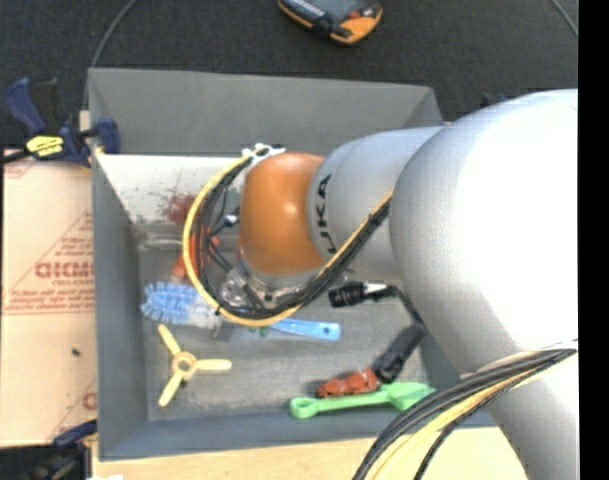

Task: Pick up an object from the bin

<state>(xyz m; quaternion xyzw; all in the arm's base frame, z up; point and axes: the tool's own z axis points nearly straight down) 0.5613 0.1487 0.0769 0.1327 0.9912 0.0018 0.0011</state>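
My gripper's body shows as a grey metal part low in the bin's left half, just under the arm's orange cover. Right below it lies a light-blue brush: its bristled head points left and its flat blue handle runs right. The gripper stands over the brush's middle. A pale yellow three-armed propeller shape lies on the bin floor a little nearer the front left. A small orange-red piece peeks out to the gripper's left.
Along the bin's front wall lie a green flat tool, a small red piece touching it, and a black stick-like thing further right. The arm, its cover and yellow and black cables hide the bin's middle and right.
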